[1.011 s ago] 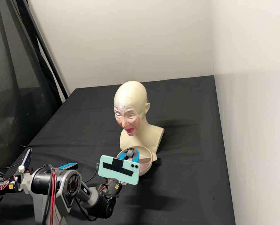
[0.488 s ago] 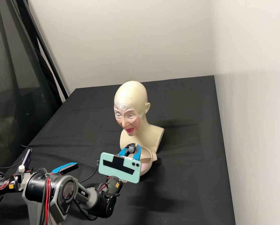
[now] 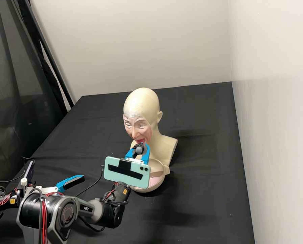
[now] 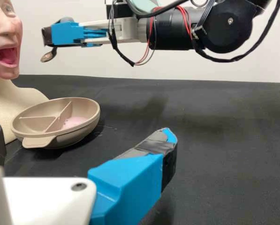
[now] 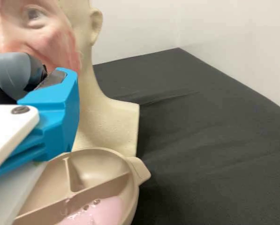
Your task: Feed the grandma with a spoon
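The grandma is a pale mannequin head [image 3: 143, 117] with an open red mouth [image 4: 7, 55], standing mid-bench. A beige divided bowl [image 3: 158, 169] with pink food [image 5: 100, 211] sits right in front of her bust. My right gripper [image 3: 137, 151] is shut on the grey handle of a spoon [image 5: 15, 68] and hangs above the bowl, about level with her mouth. The spoon's small metal bowl [image 4: 48, 56] points at her mouth, a short gap away. My left gripper [image 4: 81, 136] rests low near the bench's front left, open with nothing in it; its blue finger [image 3: 70, 181] shows there.
A mint-green phone [image 3: 127, 171] is strapped to the right arm's wrist. A white wall [image 3: 276, 118] runs along the bench's right side, and a dark panel [image 3: 16, 84] stands on the left. Black cloth [image 3: 198, 142] lies bare around the head.
My right gripper has risen out of the bowl with the spoon and moved toward the grandma's mouth. The left gripper has stayed in place.
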Robot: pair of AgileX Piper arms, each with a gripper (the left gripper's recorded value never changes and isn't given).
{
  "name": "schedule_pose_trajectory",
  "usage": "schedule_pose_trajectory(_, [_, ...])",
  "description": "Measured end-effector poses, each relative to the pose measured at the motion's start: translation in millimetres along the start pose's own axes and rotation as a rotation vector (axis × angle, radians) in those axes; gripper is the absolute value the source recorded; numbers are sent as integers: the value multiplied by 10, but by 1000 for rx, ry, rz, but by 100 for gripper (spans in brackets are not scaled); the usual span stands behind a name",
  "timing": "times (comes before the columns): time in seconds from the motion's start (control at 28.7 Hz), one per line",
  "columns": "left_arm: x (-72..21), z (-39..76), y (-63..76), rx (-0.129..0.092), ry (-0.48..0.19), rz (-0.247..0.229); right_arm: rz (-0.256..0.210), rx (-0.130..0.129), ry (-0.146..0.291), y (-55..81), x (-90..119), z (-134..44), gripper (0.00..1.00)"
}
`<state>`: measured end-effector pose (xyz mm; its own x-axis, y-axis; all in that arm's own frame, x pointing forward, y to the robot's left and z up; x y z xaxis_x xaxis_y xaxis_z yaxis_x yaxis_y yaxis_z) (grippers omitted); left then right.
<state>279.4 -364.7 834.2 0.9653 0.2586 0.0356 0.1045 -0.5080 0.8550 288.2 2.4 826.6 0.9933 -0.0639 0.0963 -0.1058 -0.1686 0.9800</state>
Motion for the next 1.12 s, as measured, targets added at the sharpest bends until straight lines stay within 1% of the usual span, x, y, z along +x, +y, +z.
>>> schedule_pose_trajectory(0.14, [-1, -21, 5, -1, 7, 2, -19, 1, 3, -31, 39, -44, 0])
schedule_pose_trajectory(0.31, [-1, -25, 5, -1, 9, 2, -21, 5, 23, -39, 100, -119, 0])
schedule_pose_trajectory(0.52, [-2, -46, 10, -3, 16, 4, -48, 2, 41, -110, 128, -199, 0])
schedule_pose_trajectory(0.63, [2, -49, -3, -3, 17, -1, -58, 3, 41, -135, 142, -213, 0])
schedule_pose_trajectory(0.77, [6, -52, -16, -3, 18, -6, -57, 4, 40, -136, 175, -220, 0])
schedule_pose_trajectory(0.8, [6, -52, -16, -3, 18, -6, -56, -2, 44, -137, 183, -230, 0])
schedule_pose_trajectory(0.84, [8, -54, -23, -3, 19, -9, -56, -2, 43, -136, 189, -229, 0])
schedule_pose_trajectory(0.94, [7, -53, -23, -3, 18, -8, -48, 6, 35, -132, 210, -230, 0])
schedule_pose_trajectory(1.01, [7, -53, -23, -3, 18, -8, -44, 1, 32, -134, 228, -224, 0])
schedule_pose_trajectory(1.12, [14, -52, -24, -2, 16, -9, -36, 2, 23, -137, 262, -209, 0])
